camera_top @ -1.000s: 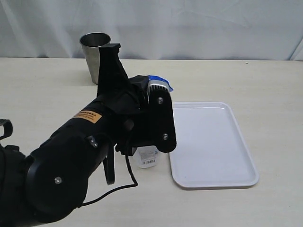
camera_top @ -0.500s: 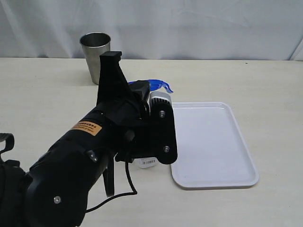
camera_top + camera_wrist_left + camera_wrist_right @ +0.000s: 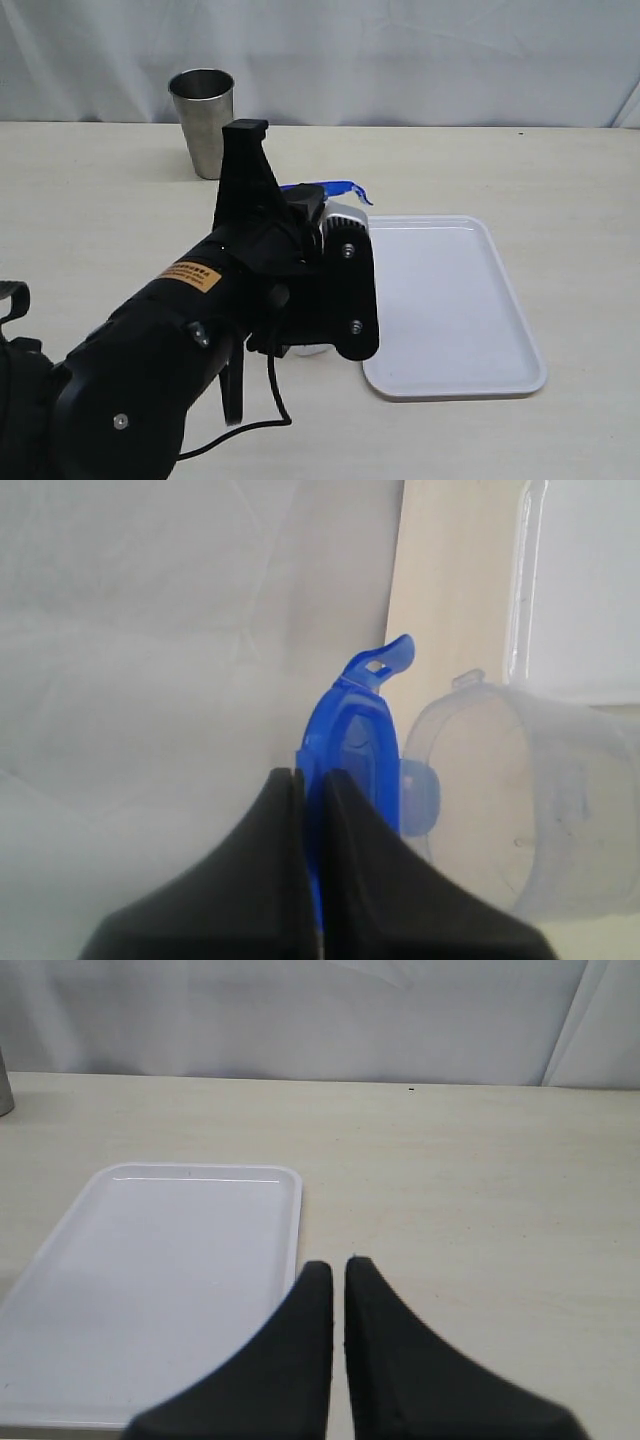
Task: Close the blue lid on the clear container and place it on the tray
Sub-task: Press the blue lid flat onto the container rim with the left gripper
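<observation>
In the left wrist view my left gripper [image 3: 310, 773] is shut on the edge of the blue lid [image 3: 356, 730], which it holds edge-on beside the open mouth of the clear container [image 3: 510, 800]. In the exterior view the lid [image 3: 325, 188] shows just above the left arm, nearly level. The arm hides almost all of the container there. The white tray [image 3: 450, 300] lies bare to the right of the arm, and its rim [image 3: 590, 580] also shows past the container. My right gripper [image 3: 338, 1265] is shut on nothing, well above the table by the tray [image 3: 150, 1280].
A grey steel cup [image 3: 203, 118] stands upright at the back left of the table, behind the left arm. A pale curtain hangs along the table's far edge. The big black left arm [image 3: 200, 340] fills the front left of the exterior view.
The left arm has shifted a little to the right and lower. The blue lid has tipped from slanted to nearly level, and the container's labelled base has gone behind the arm.
</observation>
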{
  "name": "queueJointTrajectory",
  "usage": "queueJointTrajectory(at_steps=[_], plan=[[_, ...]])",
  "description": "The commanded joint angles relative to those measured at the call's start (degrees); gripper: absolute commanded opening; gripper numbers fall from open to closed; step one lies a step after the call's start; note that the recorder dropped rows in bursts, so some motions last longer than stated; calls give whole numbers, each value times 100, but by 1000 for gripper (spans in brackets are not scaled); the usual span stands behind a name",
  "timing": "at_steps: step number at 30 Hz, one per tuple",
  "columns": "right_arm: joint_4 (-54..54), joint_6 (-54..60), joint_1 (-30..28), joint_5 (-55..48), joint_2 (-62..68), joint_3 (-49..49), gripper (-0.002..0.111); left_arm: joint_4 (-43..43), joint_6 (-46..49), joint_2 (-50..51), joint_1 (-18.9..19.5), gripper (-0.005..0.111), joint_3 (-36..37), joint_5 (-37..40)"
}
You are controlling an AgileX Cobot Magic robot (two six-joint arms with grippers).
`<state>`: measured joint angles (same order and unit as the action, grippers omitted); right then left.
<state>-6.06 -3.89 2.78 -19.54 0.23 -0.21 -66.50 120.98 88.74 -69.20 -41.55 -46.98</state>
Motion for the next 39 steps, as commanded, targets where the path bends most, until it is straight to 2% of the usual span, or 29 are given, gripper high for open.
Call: queueJointTrajectory(at_steps=[1, 9, 39], plan=[[-42, 4, -12, -4, -23, 21, 4, -32, 153, -8, -22, 0, 14, 143], [-42, 4, -12, -4, -23, 21, 4, -199, 153, -8, -22, 0, 14, 156], [-42, 4, -12, -4, -23, 21, 4, -657, 153, -8, -22, 0, 14, 1073]])
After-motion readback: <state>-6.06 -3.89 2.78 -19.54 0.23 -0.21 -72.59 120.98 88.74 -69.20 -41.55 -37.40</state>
